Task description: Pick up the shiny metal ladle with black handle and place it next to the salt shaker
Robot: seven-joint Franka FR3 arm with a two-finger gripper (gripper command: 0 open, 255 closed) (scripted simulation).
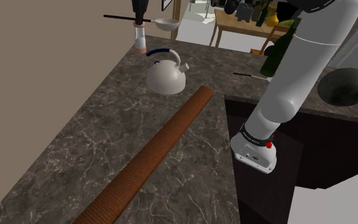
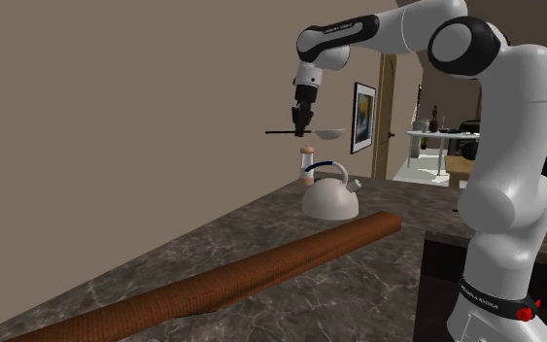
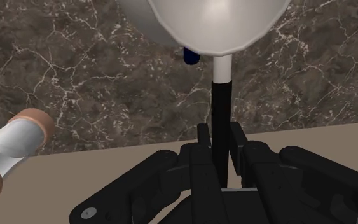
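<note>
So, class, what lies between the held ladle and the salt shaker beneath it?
Nothing: the second exterior view shows a bare gap between the ladle and the salt shaker.

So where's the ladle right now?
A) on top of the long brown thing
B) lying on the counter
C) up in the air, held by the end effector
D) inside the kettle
C: the end effector clasps the ladle by its black handle, above the shaker and clear of the counter.
</note>
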